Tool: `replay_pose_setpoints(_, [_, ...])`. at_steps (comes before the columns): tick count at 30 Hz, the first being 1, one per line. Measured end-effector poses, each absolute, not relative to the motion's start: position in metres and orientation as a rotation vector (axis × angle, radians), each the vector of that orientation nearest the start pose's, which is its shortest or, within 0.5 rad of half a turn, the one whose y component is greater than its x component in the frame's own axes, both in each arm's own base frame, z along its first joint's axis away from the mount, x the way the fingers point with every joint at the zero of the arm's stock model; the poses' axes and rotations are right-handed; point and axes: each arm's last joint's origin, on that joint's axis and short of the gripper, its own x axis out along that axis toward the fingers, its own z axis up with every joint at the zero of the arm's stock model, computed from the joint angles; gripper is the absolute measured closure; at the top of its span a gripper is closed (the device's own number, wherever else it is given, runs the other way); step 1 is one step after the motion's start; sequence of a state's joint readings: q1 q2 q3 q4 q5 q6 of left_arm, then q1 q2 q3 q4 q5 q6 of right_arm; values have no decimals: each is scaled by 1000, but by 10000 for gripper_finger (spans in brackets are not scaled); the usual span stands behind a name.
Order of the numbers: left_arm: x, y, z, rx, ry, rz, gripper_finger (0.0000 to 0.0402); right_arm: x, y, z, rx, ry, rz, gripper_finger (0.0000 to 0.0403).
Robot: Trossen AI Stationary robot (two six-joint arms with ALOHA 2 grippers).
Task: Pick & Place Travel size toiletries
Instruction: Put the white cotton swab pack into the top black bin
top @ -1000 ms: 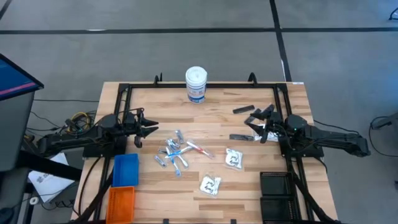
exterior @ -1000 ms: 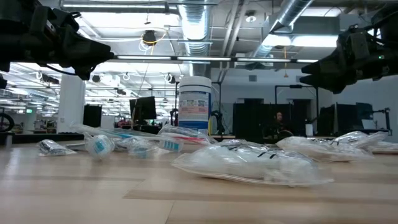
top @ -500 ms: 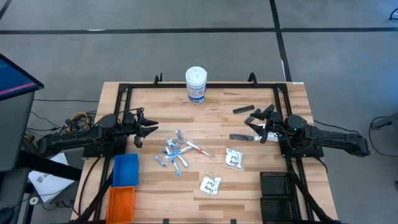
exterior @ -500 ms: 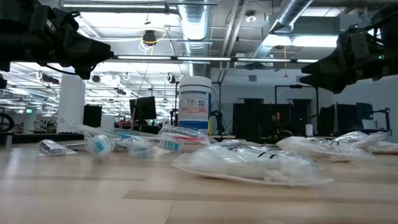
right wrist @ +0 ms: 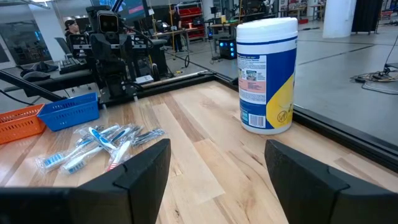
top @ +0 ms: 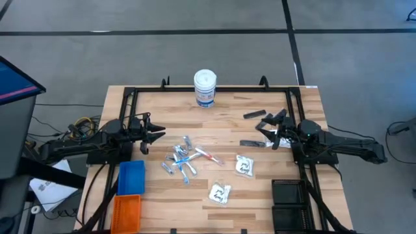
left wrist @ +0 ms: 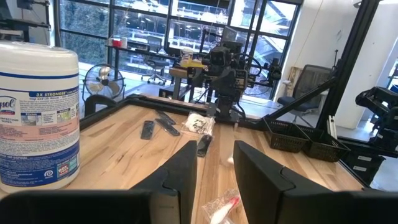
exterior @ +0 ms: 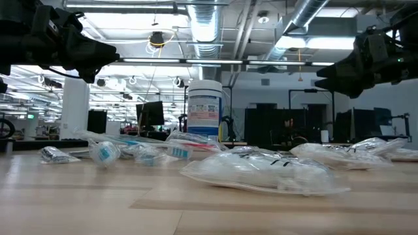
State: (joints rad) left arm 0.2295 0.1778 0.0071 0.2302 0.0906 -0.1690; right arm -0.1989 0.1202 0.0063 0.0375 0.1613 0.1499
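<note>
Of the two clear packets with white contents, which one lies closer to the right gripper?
The clear packet just right of the tube pile; the other packet lies nearer the table's front edge, farther from the right gripper.

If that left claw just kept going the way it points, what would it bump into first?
Probably nothing on the table at first: the left claw hangs open above the wood, pointing across at the right claw. That arm looks like the first thing in line. Depth is hard to judge; the black pieces lie lower.

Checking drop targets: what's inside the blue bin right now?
The blue bin looks empty from above: only its blue floor shows, with no toiletries inside. The orange bin beside it is partly cut off by the picture edge, so its contents are uncertain.
</note>
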Motion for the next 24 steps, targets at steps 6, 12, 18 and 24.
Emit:
replay_pose_setpoints(6, [106,22,174,-159,-73,134,302,101,-25,160,150,50,-365,148])
replay_pose_setpoints(12, [106,22,174,-158,-74,134,302,101,-25,160,150,50,-365,148])
replay_pose_setpoints(18, [106,22,174,-148,-75,134,302,101,-25,160,150,50,-365,148])
replay_pose_setpoints(24, [106,22,179,-89,-124,149,302,101,-25,160,150,50,-365,148])
